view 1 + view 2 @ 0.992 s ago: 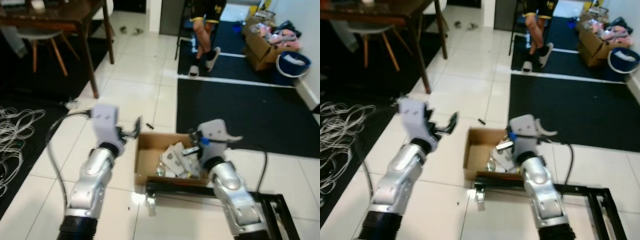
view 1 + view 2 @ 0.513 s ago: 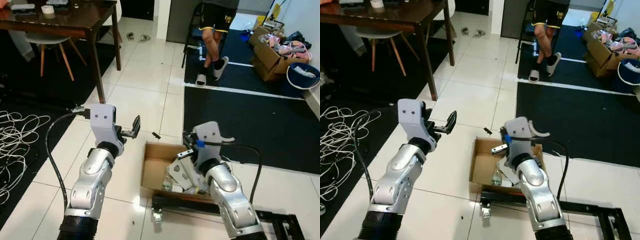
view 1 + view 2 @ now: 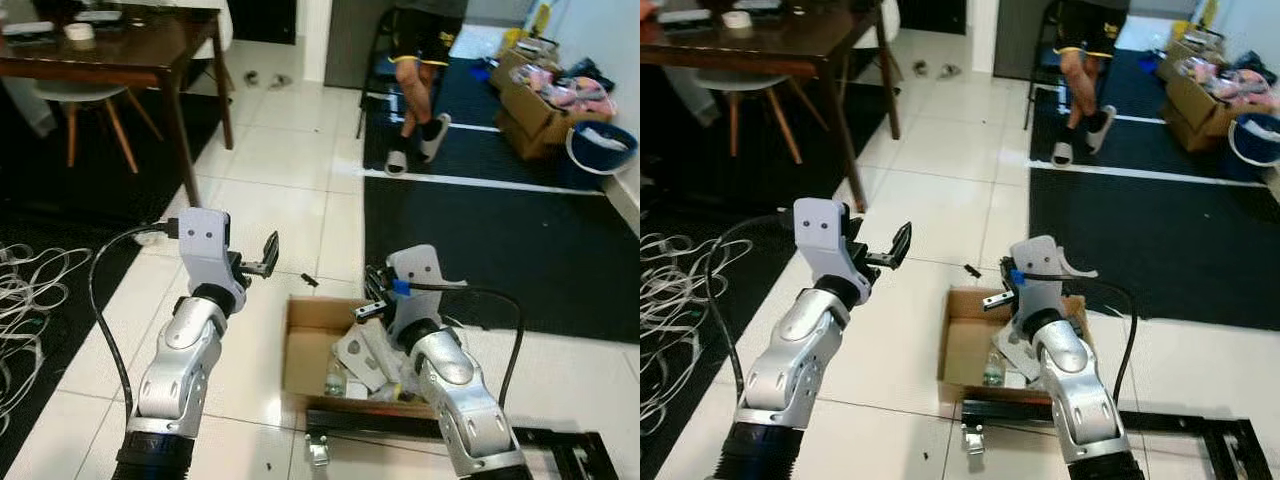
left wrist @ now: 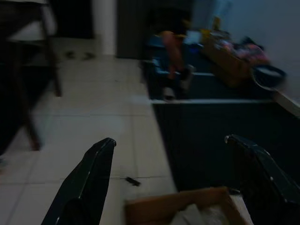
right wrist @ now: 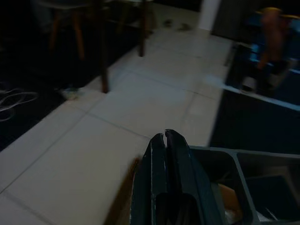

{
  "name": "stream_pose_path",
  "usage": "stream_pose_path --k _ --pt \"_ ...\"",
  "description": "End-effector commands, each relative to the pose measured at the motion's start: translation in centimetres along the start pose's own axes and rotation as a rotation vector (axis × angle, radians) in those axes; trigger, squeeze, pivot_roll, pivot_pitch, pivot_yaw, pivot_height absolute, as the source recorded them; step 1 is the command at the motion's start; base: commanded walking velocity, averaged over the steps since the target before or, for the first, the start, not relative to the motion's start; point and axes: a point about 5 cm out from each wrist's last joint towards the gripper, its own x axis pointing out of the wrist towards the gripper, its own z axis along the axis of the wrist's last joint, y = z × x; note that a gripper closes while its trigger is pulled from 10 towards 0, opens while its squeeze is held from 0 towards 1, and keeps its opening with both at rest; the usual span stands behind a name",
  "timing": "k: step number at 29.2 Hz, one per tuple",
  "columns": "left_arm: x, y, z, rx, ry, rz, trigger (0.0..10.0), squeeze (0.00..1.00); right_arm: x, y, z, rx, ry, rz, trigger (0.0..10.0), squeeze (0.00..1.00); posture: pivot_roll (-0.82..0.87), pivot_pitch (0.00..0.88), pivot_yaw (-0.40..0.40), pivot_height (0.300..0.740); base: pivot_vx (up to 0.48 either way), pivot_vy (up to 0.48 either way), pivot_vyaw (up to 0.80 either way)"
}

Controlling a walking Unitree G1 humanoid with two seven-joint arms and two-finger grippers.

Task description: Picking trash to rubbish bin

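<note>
A cardboard box (image 3: pixel 310 345) of crumpled trash (image 3: pixel 362 355) sits on the white tiled floor (image 3: pixel 290 170), touching the edge of the dark carpet (image 3: pixel 480 240). The left end effector (image 3: pixel 268 254) hovers just beside the box's far-left corner, its 2 fingers (image 4: pixel 89 183) spread wide with nothing between them. The right end effector (image 3: pixel 996 298) hangs over the box, fingers pressed together, empty. Beyond the box, a person's legs (image 3: pixel 412 75) stand by a chair.
</note>
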Motion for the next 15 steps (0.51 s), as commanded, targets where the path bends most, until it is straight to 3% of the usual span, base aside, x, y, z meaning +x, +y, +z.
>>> stream_pose_path --k 1,10,15 --pt "-0.05 -0.35 -0.24 -0.003 0.014 -0.016 10.0 0.00 -0.31 -0.84 -0.51 -0.009 0.022 -0.032 10.0 0.00 -0.03 0.120 -0.002 0.740 0.259 0.000 0.00" --pt "-0.07 -0.43 -0.34 -0.004 0.017 -0.019 10.0 0.00 -0.45 -0.60 -0.56 -0.019 0.023 -0.024 10.0 0.00 -0.03 0.120 -0.002 0.740 0.252 0.000 0.00" --pt "-0.06 -0.44 -0.36 -0.003 0.018 -0.019 10.0 0.00 -0.46 -0.63 -0.58 -0.022 0.026 -0.024 10.0 0.00 -0.03 0.127 -0.002 0.740 0.000 0.000 0.00"
